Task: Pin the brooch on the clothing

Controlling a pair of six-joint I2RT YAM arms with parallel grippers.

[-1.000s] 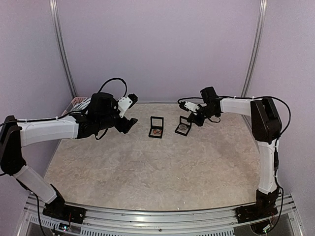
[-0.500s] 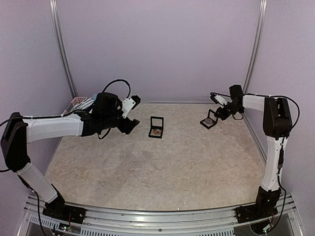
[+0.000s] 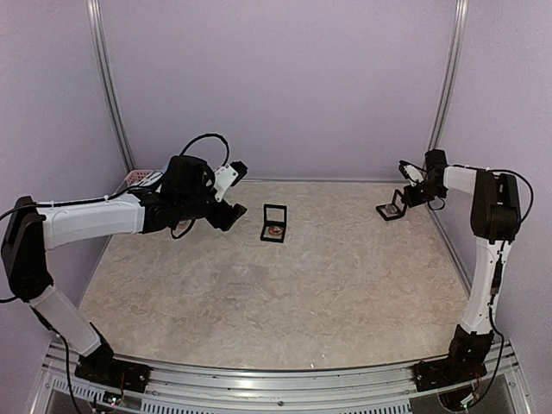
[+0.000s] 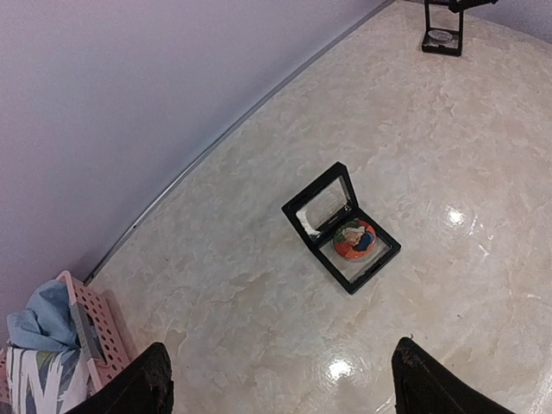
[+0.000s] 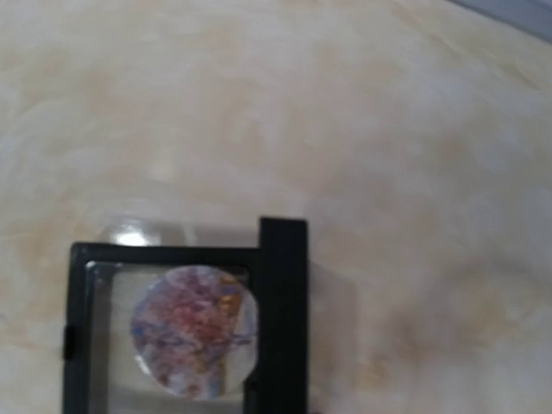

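1. I find the clothing bunched up in a pink basket at the far left corner of the table. From the left wrist camera I can see light blue cloth and a white-and-dark patterned part.
2. The brooch, orange-red, lies in the base of an open black box. The box's clear lid stands raised on the side toward the back wall. It sits close to the far edge, about midway across the table, well apart from the basket.
3. My left gripper hangs above the table just left of that box, between it and the basket. Its jaws are wide apart and hold nothing. Both fingers frame the bottom of the wrist view, with the box ahead of them.
4. My right gripper is out near the far right corner, jaws together. In the top view it meets the raised lid of a second box, which I read as a clamp on that lid.
5. The second box carries a round brooch, pale and multi-coloured; the right wrist view of it is blurred.
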